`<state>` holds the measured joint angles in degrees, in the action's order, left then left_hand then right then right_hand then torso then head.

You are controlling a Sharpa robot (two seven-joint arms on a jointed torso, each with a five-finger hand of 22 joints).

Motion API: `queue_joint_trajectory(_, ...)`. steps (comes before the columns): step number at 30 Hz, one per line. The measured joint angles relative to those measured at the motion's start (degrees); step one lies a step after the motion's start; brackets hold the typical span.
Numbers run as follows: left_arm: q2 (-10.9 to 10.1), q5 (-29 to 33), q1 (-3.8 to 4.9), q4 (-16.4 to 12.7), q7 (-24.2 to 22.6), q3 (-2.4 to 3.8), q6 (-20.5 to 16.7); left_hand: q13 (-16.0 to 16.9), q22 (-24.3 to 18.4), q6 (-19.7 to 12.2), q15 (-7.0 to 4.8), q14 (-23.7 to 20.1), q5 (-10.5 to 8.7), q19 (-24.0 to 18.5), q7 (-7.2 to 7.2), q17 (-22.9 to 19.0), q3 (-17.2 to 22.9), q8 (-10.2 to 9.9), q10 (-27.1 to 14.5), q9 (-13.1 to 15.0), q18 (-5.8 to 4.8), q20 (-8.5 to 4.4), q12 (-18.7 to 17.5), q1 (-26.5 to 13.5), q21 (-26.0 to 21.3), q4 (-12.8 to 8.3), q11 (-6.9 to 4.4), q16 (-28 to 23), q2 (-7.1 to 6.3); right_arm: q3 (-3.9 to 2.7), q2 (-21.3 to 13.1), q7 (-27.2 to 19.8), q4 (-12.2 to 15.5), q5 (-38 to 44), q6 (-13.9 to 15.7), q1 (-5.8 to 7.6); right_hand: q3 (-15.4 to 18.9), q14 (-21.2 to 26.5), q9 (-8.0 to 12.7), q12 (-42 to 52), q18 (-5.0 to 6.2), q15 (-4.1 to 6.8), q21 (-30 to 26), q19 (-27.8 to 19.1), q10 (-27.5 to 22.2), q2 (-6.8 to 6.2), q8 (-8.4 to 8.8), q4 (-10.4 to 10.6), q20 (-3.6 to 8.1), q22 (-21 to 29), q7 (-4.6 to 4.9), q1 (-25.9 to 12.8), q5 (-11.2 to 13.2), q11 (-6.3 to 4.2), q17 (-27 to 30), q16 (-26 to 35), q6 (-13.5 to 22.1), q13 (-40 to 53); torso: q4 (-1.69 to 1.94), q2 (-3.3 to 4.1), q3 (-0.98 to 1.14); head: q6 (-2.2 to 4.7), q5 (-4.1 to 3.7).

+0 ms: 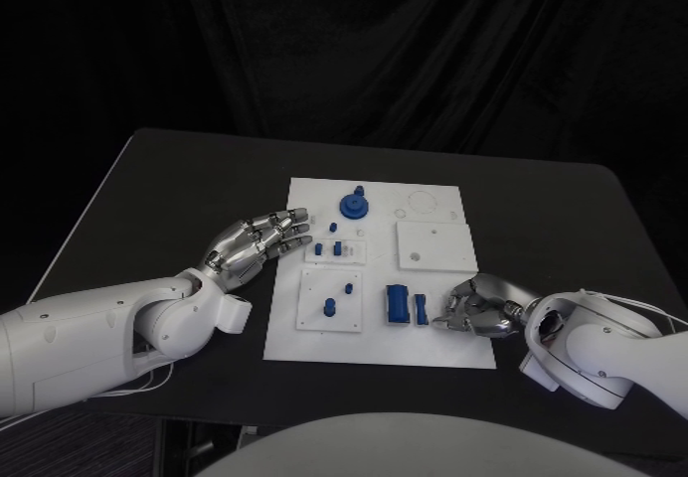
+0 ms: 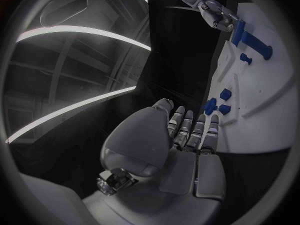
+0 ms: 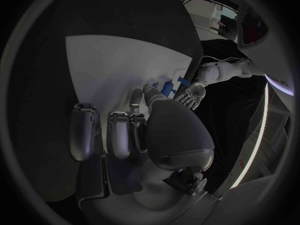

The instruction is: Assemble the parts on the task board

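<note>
Hovering above opposite edges of the task board [image 1: 430, 343], both hands are standing by with nothing held. The left hand [image 1: 258, 241] is hovering over the board's left edge, fingers extended and slightly apart, tips reaching over the white surface near the small blue pegs [image 1: 336, 248]. The right hand [image 1: 477, 307] is hovering at the board's right side, just beside the blue block [image 1: 395, 302]; its fingers are curling inward, and the right wrist view is showing no part inside them.

Judging from this layout, the right hand is not taking the blue block, and the nearest loose-looking part to that hand is the narrow blue piece. Taking the block well is calling for the fingers to open before closing in, for a grip across the block's long sides, and for a straight lift so that the narrow blue piece [image 1: 421, 306] beside it is not being dragged along. The left hand is well placed to press the board down and stop it sliding.

The board is lying flat in the middle of the black table [image 1: 172, 189]. It is carrying a blue round part [image 1: 354, 206] with an upright stem near its far edge, a raised white square plate [image 1: 434, 245], and a lower-left plate [image 1: 331, 300] bearing two small blue pieces.
</note>
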<state>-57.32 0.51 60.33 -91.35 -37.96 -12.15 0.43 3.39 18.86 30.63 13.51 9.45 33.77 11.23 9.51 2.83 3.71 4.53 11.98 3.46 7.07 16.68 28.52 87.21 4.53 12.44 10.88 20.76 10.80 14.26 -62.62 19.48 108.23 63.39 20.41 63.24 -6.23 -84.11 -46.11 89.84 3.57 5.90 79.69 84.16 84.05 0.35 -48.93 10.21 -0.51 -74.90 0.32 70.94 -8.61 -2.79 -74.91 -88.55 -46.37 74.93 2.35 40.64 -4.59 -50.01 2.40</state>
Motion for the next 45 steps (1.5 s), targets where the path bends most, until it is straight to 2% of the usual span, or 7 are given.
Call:
queue_joint_trajectory(10,-0.6,0.0,0.00,-1.7,-0.6,0.01,-1.5,0.3,2.5,5.1,-1.24,3.5,3.97,3.3,-0.55,0.4,2.3,1.6,4.5,0.4,-0.01,-0.21,3.8,-1.0,1.6,0.9,-0.23,4.1,-2.44,-0.06,-4.2,-10.2,1.7,-0.8,10.5,0.90,0.8,0.1,-4.7,0.0,0.03,0.67,-7.2,-1.8,-0.1,1.08,-5.38,5.5,0.78,0.0,-0.72,-0.7,-6.6,-0.92,0.0,3.8,1.1,0.0,0.24,0.04,0.01,0.00,0.06)
queue_joint_trajectory(16,-1.3,0.0,0.03,-3.2,-0.7,0.01,-3.4,0.3,0.5,6.3,-2.63,3.3,4.09,1.6,-1.03,0.3,2.1,1.9,5.2,0.5,0.95,-1.07,4.0,-2.4,0.8,3.1,-0.54,3.1,-3.78,-0.13,-5.0,-20.8,1.6,-7.2,17.8,3.67,-0.2,11.6,-0.9,-9.7,5.44,-2.67,-41.7,-19.3,-11.4,4.99,0.06,6.3,-2.46,3.8,2.48,-4.6,-9.3,2.09,23.5,28.1,5.0,-2.3,0.35,-0.12,0.01,0.00,0.87)
queue_joint_trajectory(20,-1.8,0.0,0.14,-4.1,-0.8,0.02,-4.5,0.1,-3.0,4.9,-4.57,-0.4,1.01,-1.8,-1.11,-0.2,-0.3,1.6,3.9,0.2,0.94,-2.98,2.3,-6.7,-0.8,4.5,-2.39,-1.3,-2.93,-0.16,-4.8,-29.3,0.4,-14.9,19.2,5.39,2.7,35.1,10.4,-40.6,4.31,-11.76,-63.1,-35.9,-46.7,6.52,12.10,5.9,-8.54,15.7,9.12,-10.9,-14.4,10.74,41.8,53.4,9.3,-30.2,0.47,-0.23,-0.07,0.00,1.65)
queue_joint_trajectory(24,-2.6,0.0,0.27,-4.9,-0.8,0.02,-5.2,-0.3,-6.2,1.3,-5.79,-3.6,-3.41,-4.4,-2.01,-0.7,-4.1,0.4,0.3,-0.2,0.94,-4.29,-2.2,-11.6,-1.9,4.5,-4.31,-5.7,-1.11,-0.15,-4.1,-37.0,-1.1,-23.2,18.5,5.96,8.1,53.1,19.9,-59.7,0.85,-19.86,-74.6,-52.3,-61.4,7.85,22.37,6.5,-14.45,28.5,8.71,-15.6,-10.1,18.48,53.2,68.8,15.6,-45.2,0.54,-0.34,-0.12,0.00,2.29)
queue_joint_trajectory(27,-3.3,0.0,0.33,-5.2,-0.8,0.02,-5.6,-0.6,-8.4,-3.5,-6.34,-5.7,-9.07,-6.1,-4.36,-1.0,-7.9,-1.2,-2.9,-0.6,0.93,-4.82,-6.6,-14.5,-2.6,4.4,-6.76,-9.0,0.66,-0.11,-3.1,-41.6,-2.3,-28.7,16.5,6.13,12.0,73.6,30.0,-73.9,0.49,-19.83,-78.2,-77.6,-76.7,8.09,34.27,6.6,-16.29,59.0,2.20,-18.3,-4.7,15.13,65.2,81.4,27.5,-57.8,0.55,-0.44,-0.10,0.00,2.47)
queue_joint_trajectory(32,-3.5,0.0,0.34,-5.3,-0.8,0.02,-5.9,-1.0,-10.9,-8.3,-6.78,-7.6,-11.81,-8.0,-6.66,-1.5,-11.9,-2.0,-6.4,-1.0,0.99,-4.71,-10.7,-15.4,-2.9,4.4,-9.34,-12.4,2.22,-0.10,-1.6,-47.2,-4.1,-34.6,13.0,6.26,17.9,83.1,40.1,-83.2,0.38,-16.87,-78.7,-82.4,-83.2,8.39,43.84,6.5,-16.50,67.9,-4.74,-16.6,-0.8,7.37,73.1,87.1,35.9,-69.4,0.65,-0.74,0.01,0.00,1.77)
queue_joint_trajectory(45,-4.6,0.0,0.37,-5.6,-0.9,0.00,-5.9,-1.1,-11.5,-9.4,-7.67,-8.5,-10.95,-8.5,-7.37,-1.7,-13.5,-2.0,-7.3,-1.1,1.79,-4.63,-11.2,-14.1,-2.9,4.2,-9.70,-14.0,3.59,0.03,2.1,-52.8,-7.5,-39.7,6.4,6.21,22.0,83.2,43.2,-82.7,0.39,-17.33,-78.7,-82.4,-83.2,11.43,46.10,6.5,-16.49,69.3,-3.04,-12.4,-1.4,8.95,74.0,86.5,34.2,-72.4,0.64,-1.53,0.62,0.00,1.30)
